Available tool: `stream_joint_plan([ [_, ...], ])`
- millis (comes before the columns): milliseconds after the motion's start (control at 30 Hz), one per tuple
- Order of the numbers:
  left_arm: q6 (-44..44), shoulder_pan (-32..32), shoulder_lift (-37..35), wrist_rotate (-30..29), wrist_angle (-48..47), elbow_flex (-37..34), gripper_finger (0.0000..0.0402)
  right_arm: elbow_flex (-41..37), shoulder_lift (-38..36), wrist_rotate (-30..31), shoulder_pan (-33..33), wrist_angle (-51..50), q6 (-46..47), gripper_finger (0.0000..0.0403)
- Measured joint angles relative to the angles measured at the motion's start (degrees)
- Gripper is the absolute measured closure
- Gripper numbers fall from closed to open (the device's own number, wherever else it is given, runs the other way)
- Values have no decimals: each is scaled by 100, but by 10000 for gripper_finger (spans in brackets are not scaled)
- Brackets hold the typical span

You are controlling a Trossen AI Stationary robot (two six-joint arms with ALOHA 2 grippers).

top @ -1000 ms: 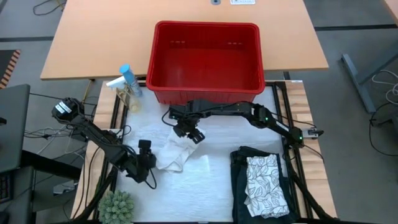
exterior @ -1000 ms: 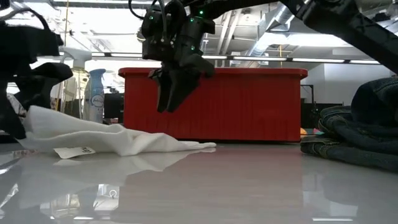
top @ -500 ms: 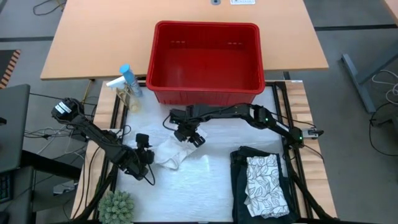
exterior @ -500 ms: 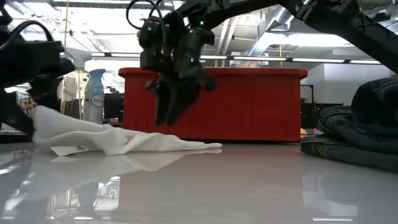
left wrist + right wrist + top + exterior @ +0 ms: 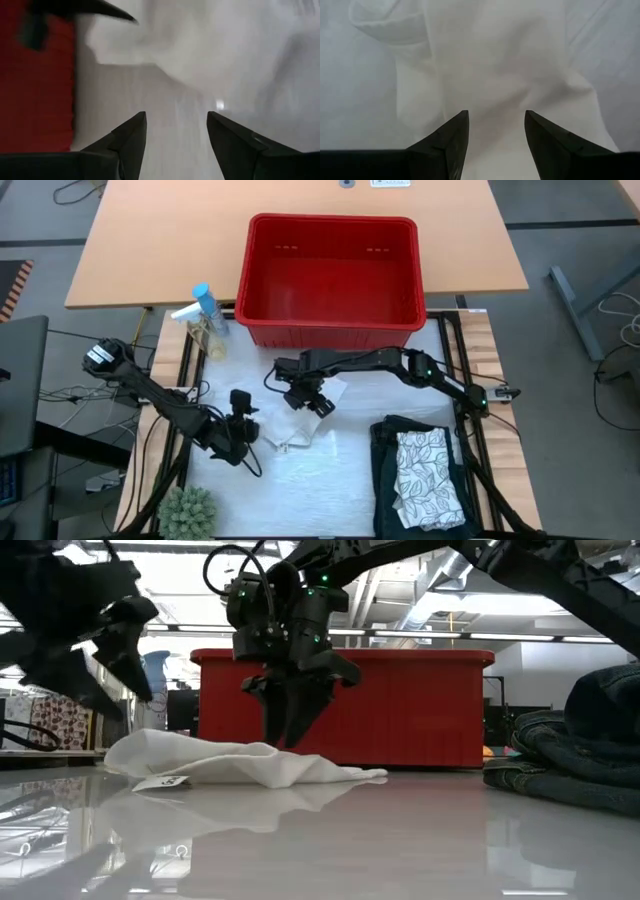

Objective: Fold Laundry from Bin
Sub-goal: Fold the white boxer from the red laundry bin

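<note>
Right pincer (image 5: 290, 735) open over whitish cloth (image 5: 240, 762), perhaps touching.

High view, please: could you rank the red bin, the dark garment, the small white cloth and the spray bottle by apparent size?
1. Red bin
2. Dark garment
3. Small white cloth
4. Spray bottle

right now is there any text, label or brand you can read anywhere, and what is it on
None can be read.
Small tag on the whitish cloth: printed marks, too small to read.
Spray bottle beside the red bin: label too blurred to read.
White sign at the far table edge: print too small to read.
</note>
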Motion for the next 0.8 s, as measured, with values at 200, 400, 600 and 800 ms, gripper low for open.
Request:
stream_joint_plan([
  [200, 156, 100, 149, 17, 2983, 88, 204, 2, 0, 2, -103, -26, 0, 187],
  [400, 1142, -10, 1138, 205, 3259, 364, 204, 2, -2, 2, -273, -23, 1, 187],
  [600, 431, 140, 1924, 429, 2883, 649, 204, 2, -2, 6, -375, -28, 69, 187],
  [800, -25, 156, 2281, -213, 2209, 1080, 204, 4, -4, 4, -375, -32, 74, 187],
])
